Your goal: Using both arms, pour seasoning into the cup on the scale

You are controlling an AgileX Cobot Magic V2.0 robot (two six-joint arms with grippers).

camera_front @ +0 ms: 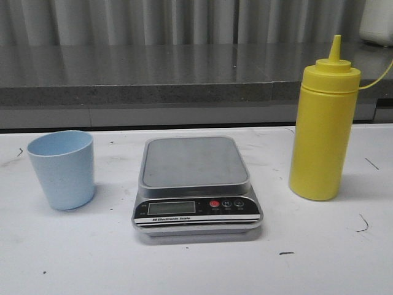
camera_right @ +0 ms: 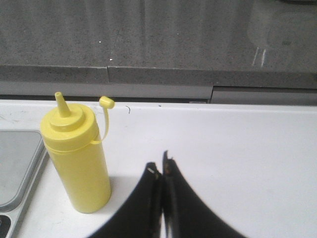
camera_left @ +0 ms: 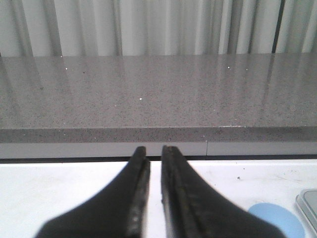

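Observation:
The pale blue cup [camera_front: 61, 169] stands upright on the white table, left of the scale [camera_front: 195, 184], whose square platform is bare. The yellow seasoning bottle [camera_front: 322, 129] stands upright to the right of the scale, its nozzle uncapped and its cap [camera_right: 106, 102] hanging on a tether. Neither arm shows in the front view. My left gripper [camera_left: 153, 148] hovers over the table with only a thin slit between its fingers and nothing in it; the cup's rim [camera_left: 277, 220] lies off to one side. My right gripper [camera_right: 159, 166] is shut and empty, beside the bottle [camera_right: 79, 158] and apart from it.
A grey speckled counter ledge [camera_front: 153, 74] runs along the back edge of the table, with a curtain behind it. A corner of the scale [camera_right: 17, 163] shows beside the bottle in the right wrist view. The white tabletop [camera_front: 196, 264] carries a few dark scuff marks.

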